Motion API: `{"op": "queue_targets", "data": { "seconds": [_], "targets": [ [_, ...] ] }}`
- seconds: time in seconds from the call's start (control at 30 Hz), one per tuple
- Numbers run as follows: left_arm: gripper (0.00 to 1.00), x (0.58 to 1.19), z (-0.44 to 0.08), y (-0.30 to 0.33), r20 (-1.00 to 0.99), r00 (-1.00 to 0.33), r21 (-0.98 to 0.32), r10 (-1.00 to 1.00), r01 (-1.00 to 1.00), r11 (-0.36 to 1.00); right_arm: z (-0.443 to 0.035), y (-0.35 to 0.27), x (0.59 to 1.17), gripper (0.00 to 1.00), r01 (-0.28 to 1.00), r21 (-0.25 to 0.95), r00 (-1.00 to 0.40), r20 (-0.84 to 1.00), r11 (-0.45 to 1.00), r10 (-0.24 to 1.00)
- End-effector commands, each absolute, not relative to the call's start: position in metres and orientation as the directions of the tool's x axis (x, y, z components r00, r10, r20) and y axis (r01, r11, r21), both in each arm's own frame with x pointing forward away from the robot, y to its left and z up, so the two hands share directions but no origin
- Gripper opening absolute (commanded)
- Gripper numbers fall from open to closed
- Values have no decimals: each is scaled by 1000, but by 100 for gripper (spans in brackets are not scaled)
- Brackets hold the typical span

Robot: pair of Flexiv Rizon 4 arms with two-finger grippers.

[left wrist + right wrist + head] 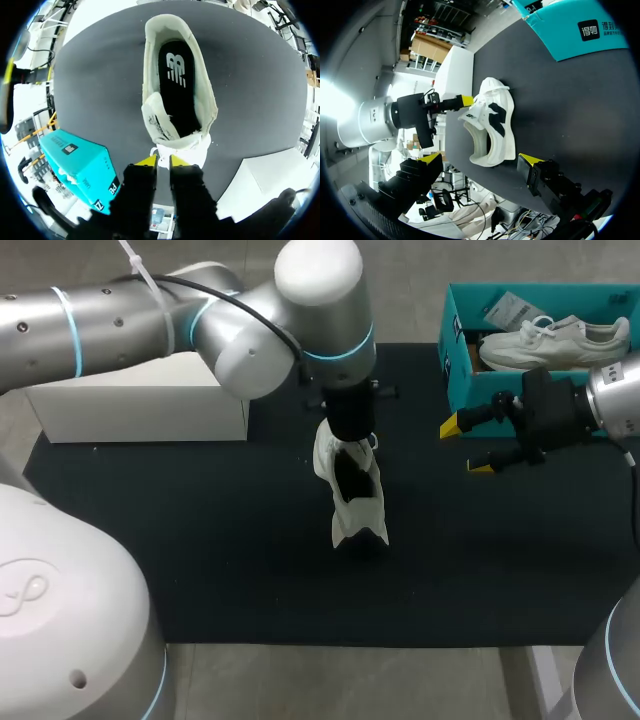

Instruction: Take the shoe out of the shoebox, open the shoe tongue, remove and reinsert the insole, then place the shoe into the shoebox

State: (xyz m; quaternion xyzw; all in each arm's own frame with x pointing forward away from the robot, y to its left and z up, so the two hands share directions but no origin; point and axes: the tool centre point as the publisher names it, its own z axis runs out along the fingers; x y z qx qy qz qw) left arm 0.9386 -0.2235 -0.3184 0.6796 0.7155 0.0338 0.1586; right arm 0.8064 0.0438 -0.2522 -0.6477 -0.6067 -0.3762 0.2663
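The left fingers (163, 161) are almost closed and pinch the white shoe (352, 485) at its tongue. The shoe is over the middle of the black mat (200, 540), sole down. I cannot tell if the toe touches the mat. The black insole (176, 80) is inside it. The right fingers (467, 447) are wide open and hold nothing, near the blue-green shoebox (457, 380). A second shoe (555, 340) lies in the shoebox. A white box (140, 412) sits well apart.
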Motion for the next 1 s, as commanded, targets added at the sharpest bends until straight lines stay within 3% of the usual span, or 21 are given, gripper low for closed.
{"op": "queue_targets", "data": {
  "seconds": [0.03,0.63,1.0],
  "targets": [
    [0,937,-314,-217,-154,-31,236,988,969,67,-252,45,806,100,986,111,-17,809,-124,588],
    [0,885,-343,-201,-118,-17,-4,993,1000,17,-252,45,806,100,986,111,-17,809,-124,588],
    [0,893,-310,-203,-168,-185,-70,968,982,175,-252,45,806,100,986,111,-17,809,-124,588]
  ]
}}
